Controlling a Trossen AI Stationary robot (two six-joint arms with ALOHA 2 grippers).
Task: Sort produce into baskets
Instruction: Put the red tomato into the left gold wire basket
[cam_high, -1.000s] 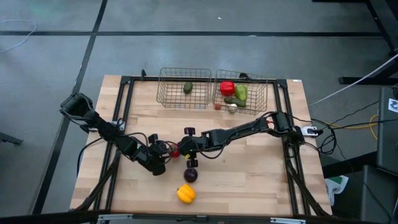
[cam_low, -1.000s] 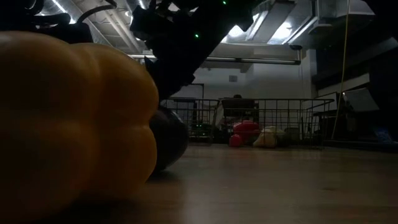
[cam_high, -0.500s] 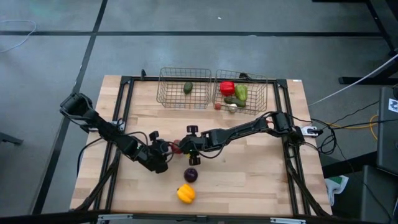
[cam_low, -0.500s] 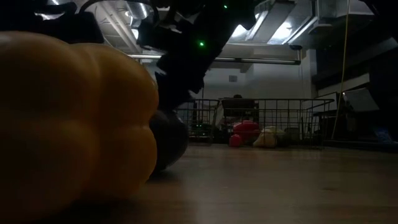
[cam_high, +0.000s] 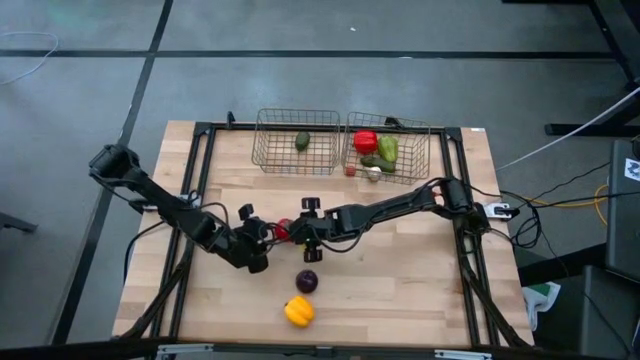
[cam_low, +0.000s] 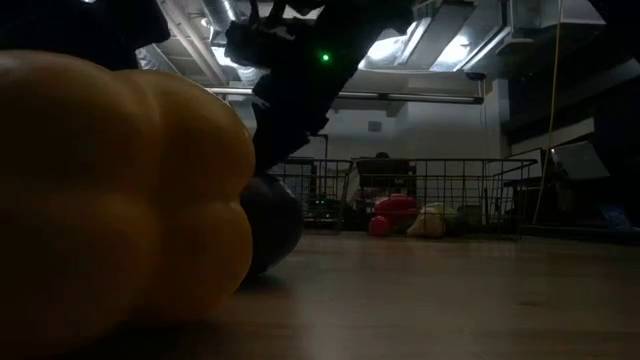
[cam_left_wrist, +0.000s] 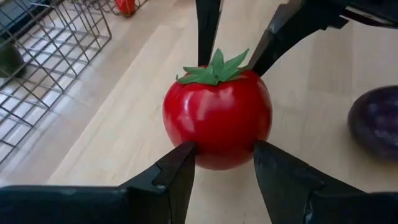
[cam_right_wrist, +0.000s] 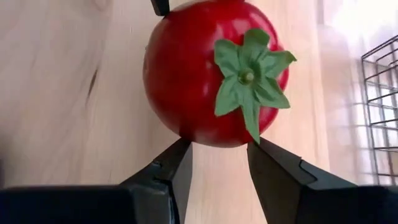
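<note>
1. Already sorted: the far left wire-grid basket (cam_high: 297, 141) held one green piece (cam_high: 302, 141); the far right wire-grid basket (cam_high: 388, 149) held a red pepper (cam_high: 366, 141) and green pieces.
2. Mid-table, the left gripper (cam_left_wrist: 224, 163) and right gripper (cam_right_wrist: 219, 149) were both clamped on the glossy red tomato (cam_left_wrist: 217, 117).
3. Left to sort: that tomato, the purple ball (cam_high: 307, 281) and the near yellow pepper (cam_high: 298, 312).

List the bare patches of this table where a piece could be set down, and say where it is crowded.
Free: the wood right of the purple ball and yellow pepper, out to the table edge; also the strip between the left basket and both arms. Crowded: the middle, where left gripper and right gripper both clamp the tomato.
</note>
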